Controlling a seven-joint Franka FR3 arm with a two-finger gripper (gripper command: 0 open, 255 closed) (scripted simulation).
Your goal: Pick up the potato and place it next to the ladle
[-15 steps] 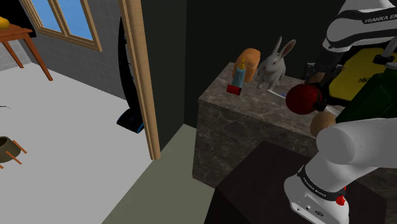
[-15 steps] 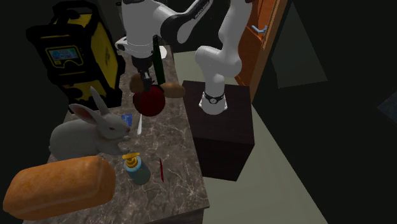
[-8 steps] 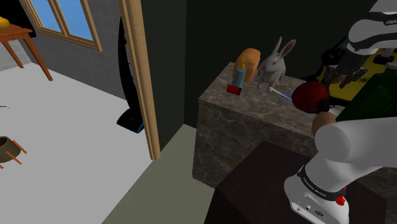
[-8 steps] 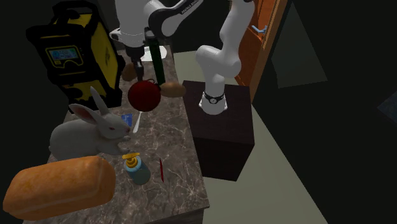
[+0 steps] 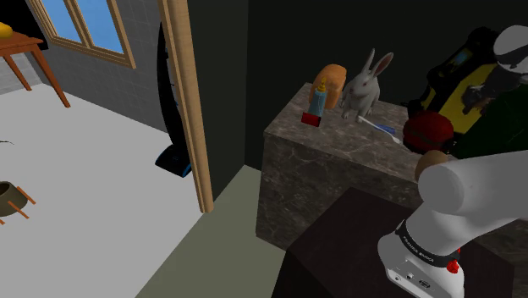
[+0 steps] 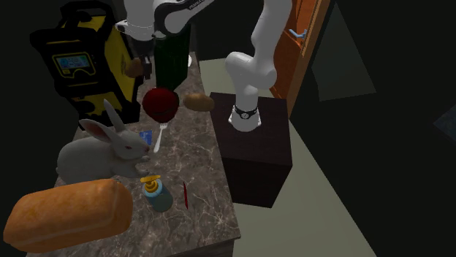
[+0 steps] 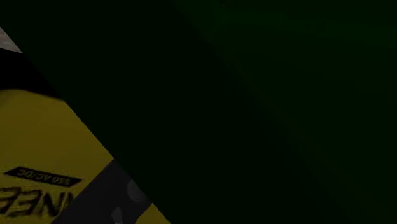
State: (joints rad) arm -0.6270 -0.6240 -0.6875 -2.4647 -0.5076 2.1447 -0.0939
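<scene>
A brown potato (image 6: 131, 68) hangs in the air in front of the yellow box, and my black gripper (image 6: 140, 67) is shut on it. The ladle (image 6: 161, 104) lies on the marble counter below: a round red thing, with a separate white fork next to it. It shows in the shoulder view too, ladle (image 5: 427, 132). A second brown potato (image 6: 197, 101) rests on the counter beside the round red thing, on the stand's side, and appears as potato (image 5: 430, 161) next to my white arm.
A yellow and black box (image 6: 80, 66) stands at the counter's end, close in the wrist view (image 7: 44, 140). A dark green object (image 6: 172, 62) rises behind the ladle. A white rabbit (image 6: 95, 157), a bread loaf (image 6: 66, 212) and a soap dispenser (image 6: 156, 193) occupy the counter (image 6: 201, 168).
My gripper has risen with the potato and moved from above the ladle toward the yellow box. The ladle has shifted a little the same way.
</scene>
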